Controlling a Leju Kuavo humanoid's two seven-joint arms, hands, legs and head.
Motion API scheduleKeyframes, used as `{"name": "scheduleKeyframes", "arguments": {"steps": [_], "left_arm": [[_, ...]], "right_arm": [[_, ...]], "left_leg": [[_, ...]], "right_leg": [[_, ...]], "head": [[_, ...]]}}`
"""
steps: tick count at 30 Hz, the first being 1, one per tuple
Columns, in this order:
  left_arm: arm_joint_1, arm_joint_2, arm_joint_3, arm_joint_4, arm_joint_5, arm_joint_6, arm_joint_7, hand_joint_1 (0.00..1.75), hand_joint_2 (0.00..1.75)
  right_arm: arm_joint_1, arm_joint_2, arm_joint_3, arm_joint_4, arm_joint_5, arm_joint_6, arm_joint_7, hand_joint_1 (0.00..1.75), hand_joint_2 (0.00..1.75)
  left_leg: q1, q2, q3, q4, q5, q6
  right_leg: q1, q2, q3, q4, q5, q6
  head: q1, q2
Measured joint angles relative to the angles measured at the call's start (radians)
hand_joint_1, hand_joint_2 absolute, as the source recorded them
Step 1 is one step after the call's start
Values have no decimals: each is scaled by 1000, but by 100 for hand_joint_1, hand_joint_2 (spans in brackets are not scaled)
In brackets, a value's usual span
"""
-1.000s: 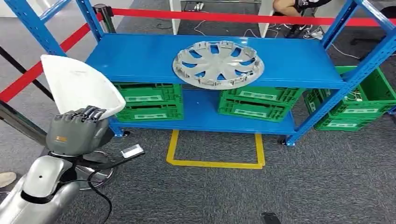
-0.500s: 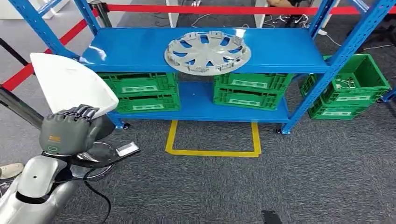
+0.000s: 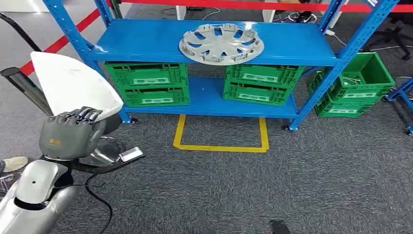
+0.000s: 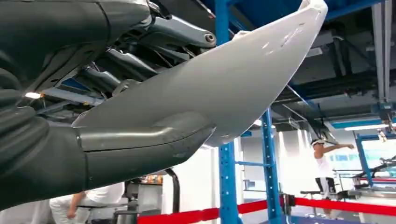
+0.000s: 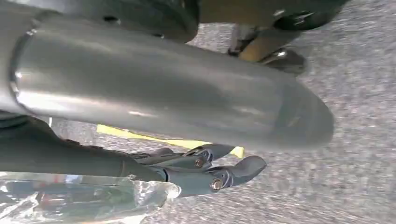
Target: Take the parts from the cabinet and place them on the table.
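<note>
Gripping a white curved panel [image 3: 75,85] by its lower edge, the left robot hand [image 3: 68,132] has its dark fingers [image 3: 80,115] curled over the part's rim, and the part stands up out of the grasp at the left of the head view. In the left wrist view the thick grey thumb [image 4: 144,140] presses against the panel's pale underside [image 4: 224,88].

The right robot hand [image 5: 205,170] hangs over grey carpet [image 3: 292,185] with its fingers [image 5: 240,169] drawn close together and nothing in them.

A silver wheel cover [image 3: 221,44] lies flat on the upper shelf of the blue rack [image 3: 146,41]. Green crates [image 3: 148,83] sit stacked on the lower shelf, and more green crates [image 3: 358,85] stand just beside the rack. A yellow tape outline [image 3: 221,141] marks the carpet in front of the rack.
</note>
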Motion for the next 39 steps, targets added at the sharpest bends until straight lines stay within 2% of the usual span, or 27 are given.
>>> {"name": "scheduleKeyframes", "arguments": {"steps": [2, 3, 4, 6, 7, 9, 10, 11, 12, 13, 15, 16, 17, 18, 21, 22, 23, 25, 26, 27, 28, 30, 31, 32, 33, 36, 39], "left_arm": [[-2, 0, 1, 0, 3, -1, 0, 175, 175], [-1, -1, 1, 0, 3, -3, 0, 175, 175], [-3, -1, 1, 0, 3, -3, 0, 175, 175], [1, -2, 0, 0, 3, -4, 0, 175, 175], [2, -1, 0, 0, 3, -5, 0, 175, 175], [-1, -1, 1, 0, 4, -6, 0, 175, 175], [-1, -2, 0, 0, 4, -6, 0, 175, 175], [0, -2, 0, 0, 6, -7, -1, 175, 175], [1, -2, 0, 0, 8, -8, 0, 175, 175], [1, -2, 0, 0, 11, -10, -1, 175, 175], [-1, -3, 0, 0, 19, -11, -9, 175, 175], [-2, -3, 0, 0, 24, -11, -13, 175, 175], [-3, -3, 0, -1, 26, -11, -17, 175, 175], [-4, -3, 0, -2, 27, -11, -18, 175, 175], [0, -3, 0, -1, 28, -11, -18, 175, 175], [0, -6, 0, -1, 30, -11, -18, 175, 175], [0, -6, 0, -1, 33, -10, -18, 175, 175], [6, -7, 0, -1, 36, -10, -18, 175, 175], [8, -7, 0, 0, 38, -10, -19, 175, 175], [12, -7, 0, 0, 38, -10, -20, 175, 175], [14, -7, 0, 0, 38, -9, -20, 175, 175], [16, -7, -1, 0, 38, -9, -23, 175, 175], [16, -7, 0, 0, 38, -9, -23, 175, 175], [15, -6, 0, 0, 38, -7, -24, 175, 175], [15, -6, 0, 0, 39, -7, -24, 175, 175], [16, -9, -2, 0, 41, -6, -29, 175, 175], [15, -10, -2, 0, 44, -6, -30, 175, 175]], "right_arm": [[-7, 0, 0, 0, 5, 0, 0, 0, 0], [-7, 2, 0, 0, 7, 1, 1, 0, 0], [-7, 2, 0, 0, 7, 0, 1, 0, 0], [-7, 3, -1, 0, 8, 0, 3, 0, 0], [-9, 3, -1, 0, 8, 0, 3, 0, 0], [-8, 3, -1, 0, 9, 0, 3, 0, 0], [-7, 3, -1, 0, 9, 0, 3, 0, 0], [-7, 3, -1, 0, 10, 0, 3, 0, 0], [-6, 3, -2, 0, 11, 0, 3, 0, 0], [-6, 3, -2, 0, 13, 0, 3, 0, 0], [-7, 3, -1, 0, 14, 3, 3, 0, 0], [-8, 3, -2, 0, 15, 3, 3, 0, 0], [-8, 3, -2, 0, 15, 4, 3, 0, 0], [-8, 3, -2, 0, 15, 4, 3, 0, 0], [-3, 3, -2, 0, 16, 5, 4, 0, 0], [-2, 3, -2, 0, 17, 5, 8, 0, 0], [0, 3, -2, 0, 17, 5, 9, 0, 0], [1, 3, -2, 0, 17, 5, 12, 0, 0], [3, 3, -2, 0, 18, 5, 12, 0, 0], [5, 3, -2, 0, 18, 5, 12, 0, 0], [6, 3, -2, 0, 17, 5, 12, 0, 0], [5, 3, -2, 0, 17, 5, 12, 0, 0], [4, 3, -2, 0, 17, 5, 13, 0, 0], [2, 7, -1, 0, 18, 6, 15, 0, 0], [3, 8, -2, 0, 18, 5, 15, 0, 0], [7, 8, -2, 0, 18, 5, 21, 0, 0], [7, 8, -2, 0, 21, 5, 27, 0, 0]], "left_leg": [[-5, 0, -16, 10, 18, -12], [-4, 0, -13, 4, 32, -16], [-1, 0, -14, 3, 43, -22], [2, -2, -22, 0, 55, -33], [2, -2, -31, 17, 6, -40], [3, -2, -65, 148, -129, -51], [3, -2, -86, 242, -180, -54], [3, -2, -97, 313, -199, -55], [3, -2, -90, 336, -188, -53], [2, -2, -62, 318, -162, -50], [-3, -2, 46, 176, -100, -35], [-8, -2, 109, 90, -99, -24], [-12, -1, 165, 5, -132, -15], [-13, -1, 167, -13, -135, -16], [-15, -1, 154, -24, -116, 1], [-8, 3, 155, -30, -106, 3], [-6, 2, 149, -30, -100, 11], [-5, 3, 137, -29, -91, 13], [-5, 3, 131, -27, -87, 12], [-4, 3, 127, -26, -83, 10], [-3, 2, 125, -26, -81, 7], [4, 2, 124, -19, -81, 1], [4, 2, 122, -11, -85, -7], [-2, 0, 112, -3, -87, -14], [-3, -1, 101, 9, -84, -16], [-5, -1, 93, 8, -72, 8], [-5, -1, 91, -2, -67, 17]], "right_leg": [[3, 2, 126, -188, -76, -2], [5, 5, 101, -171, -67, -10], [9, 5, 96, -167, -65, -14], [2, 1, 79, -169, -44, -39], [3, -2, 66, -168, -33, -47], [3, -1, 45, -167, -3, -54], [4, -1, 26, -166, 11, -55], [5, -2, 8, -164, 23, -54], [6, -2, -7, -163, 34, -54], [8, -3, -21, -163, 44, -53], [10, -2, -46, -163, 61, -52], [10, -1, -52, -163, 69, -50], [14, -2, -60, -162, 76, -44], [13, -3, -62, -164, 87, -40], [11, -4, -65, -173, 107, -20], [10, -1, -81, -160, 89, -17], [10, -1, -102, -106, 42, -13], [5, -1, -165, 66, -44, -3], [4, -1, -187, 134, -70, 0], [3, -2, -188, 155, -74, 4], [1, -2, -162, 126, -55, 6], [-5, -3, -50, -56, 21, 14], [-9, -3, -5, -139, 32, 22], [-6, 2, 15, -153, 12, 23], [-8, 4, 4, -152, 18, 4], [-9, 6, -7, -151, 27, -4], [-6, 10, -14, -151, 31, -11]], "head": [[1, 0], [-4, 0], [0, 0], [2, 0], [-1, 0], [-10, 0], [-10, 0], [-11, 0], [-11, 0], [-10, 0], [-11, 0], [-10, 0], [-10, 0], [-8, 0], [-10, 0], [-8, 0], [-1, 0], [0, 0], [1, 0], [1, 0], [1, 0], [1, 0], [1, 0], [5, 0], [5, 0], [-1, 0], [-2, 0]]}}
